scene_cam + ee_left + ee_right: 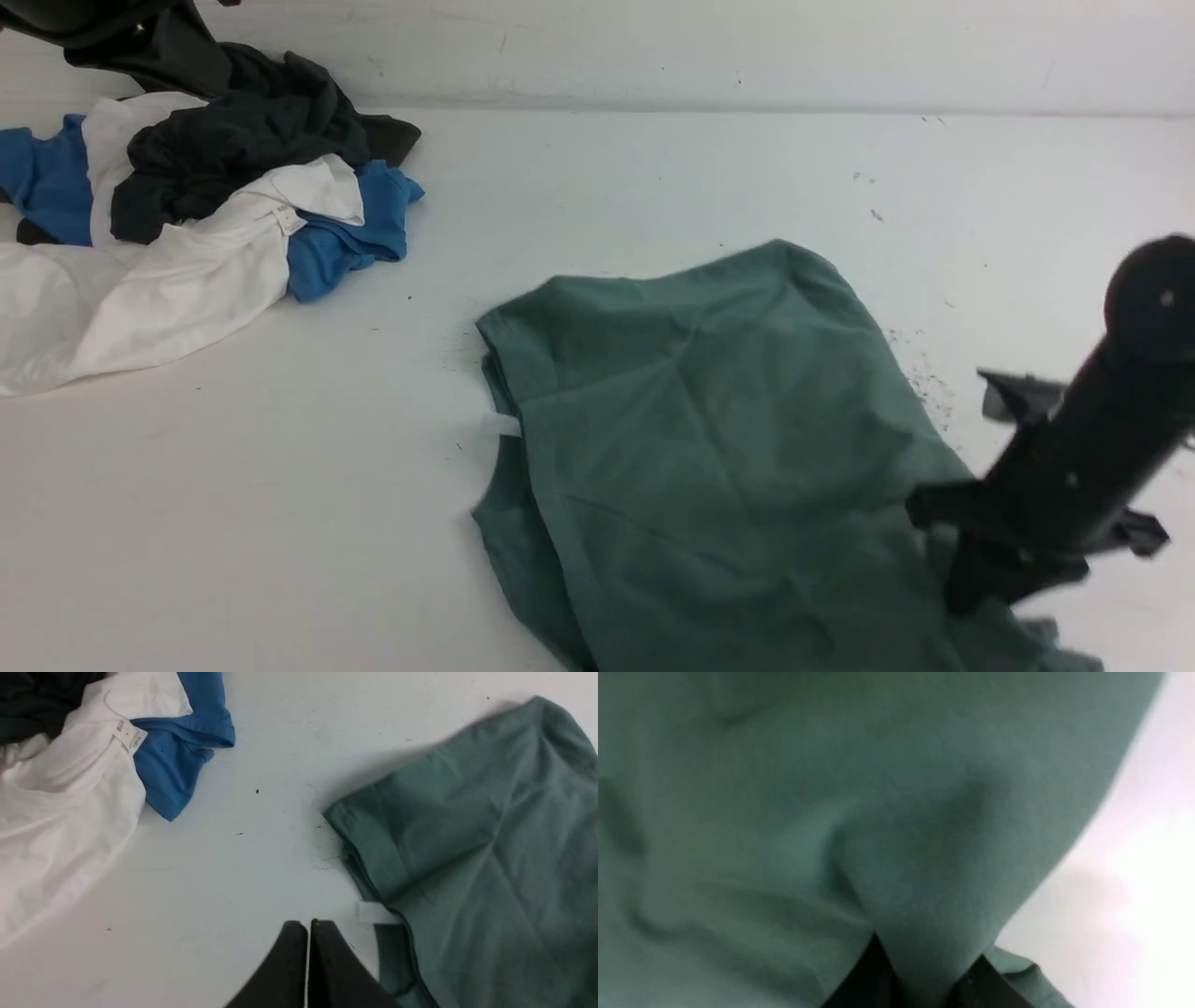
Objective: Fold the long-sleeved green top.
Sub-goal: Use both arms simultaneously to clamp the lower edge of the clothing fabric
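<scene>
The top (709,448) lies on the table (653,168), from the middle over to our right. It looks partly folded, with layers showing at its left edge. Our right gripper (929,975) has its two fingers pinched on a bunch of the cloth at the near right edge. Our left gripper (308,924) is clenched tight with nothing in it, high above the pile of other clothes on our left.

What could go wrong? We think the pinch may catch only the upper layer, so a lift could pull the layers apart and spoil the fold. Nothing else holds the top down, so a pull could drag all of it along. A small bite of cloth could also slip out.

The right wrist view shows the cloth between the fingers. The front view hides that behind the arm. The left wrist view shows the layered edge and tag up close. The front view alone shows most of the top at once, with the pile (187,205) of other clothes well apart on our left.
</scene>
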`<state>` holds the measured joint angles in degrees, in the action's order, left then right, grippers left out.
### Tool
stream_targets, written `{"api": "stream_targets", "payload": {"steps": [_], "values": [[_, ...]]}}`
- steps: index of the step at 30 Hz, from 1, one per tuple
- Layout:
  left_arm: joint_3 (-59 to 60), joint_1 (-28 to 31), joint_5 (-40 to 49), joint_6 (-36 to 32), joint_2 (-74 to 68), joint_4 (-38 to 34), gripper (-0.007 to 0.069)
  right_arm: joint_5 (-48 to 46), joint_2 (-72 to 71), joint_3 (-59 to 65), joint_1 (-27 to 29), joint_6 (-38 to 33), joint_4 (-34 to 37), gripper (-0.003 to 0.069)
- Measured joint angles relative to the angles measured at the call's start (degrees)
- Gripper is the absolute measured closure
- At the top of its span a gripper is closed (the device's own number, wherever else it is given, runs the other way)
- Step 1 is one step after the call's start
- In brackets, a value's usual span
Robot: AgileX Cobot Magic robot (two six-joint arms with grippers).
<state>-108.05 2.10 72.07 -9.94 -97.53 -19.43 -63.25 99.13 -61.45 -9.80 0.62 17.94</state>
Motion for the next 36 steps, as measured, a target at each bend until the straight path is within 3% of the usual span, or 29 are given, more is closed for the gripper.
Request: {"api": "stream_targets", "payload": {"steps": [5,13,17,22,28,33,36], "values": [[0.00,0.00,0.00,0.00,-0.28,-0.01,0.0629,0.43,3.53,-12.67,0.00,1.95,1.03,0.0571],[2.74,0.00,-0.05,0.04,-1.23,-0.01,0.0629,-2.60,8.86,-18.05,0.00,2.68,-1.37,0.0561],[5.61,0.00,-0.12,0.04,-1.23,-0.23,0.0629,-5.91,8.86,-18.10,0.00,3.20,-8.08,0.0490],[9.02,0.00,-0.17,0.04,-1.23,-2.63,0.0629,-6.07,5.57,-13.77,0.00,5.62,-17.42,0.0352],[10.26,-0.97,-0.17,-0.17,-1.23,-3.50,0.0629,-6.12,1.50,-6.54,0.00,6.48,-17.94,0.0306],[10.57,-5.89,-0.38,-0.21,-1.23,-3.03,0.0629,-6.13,0.13,-1.67,0.00,6.41,-17.45,0.0275],[12.82,-10.15,-0.75,-0.34,-1.03,-1.11,0.0629,-5.99,0.13,-1.02,0.00,5.53,-17.45,0.0211]]}}
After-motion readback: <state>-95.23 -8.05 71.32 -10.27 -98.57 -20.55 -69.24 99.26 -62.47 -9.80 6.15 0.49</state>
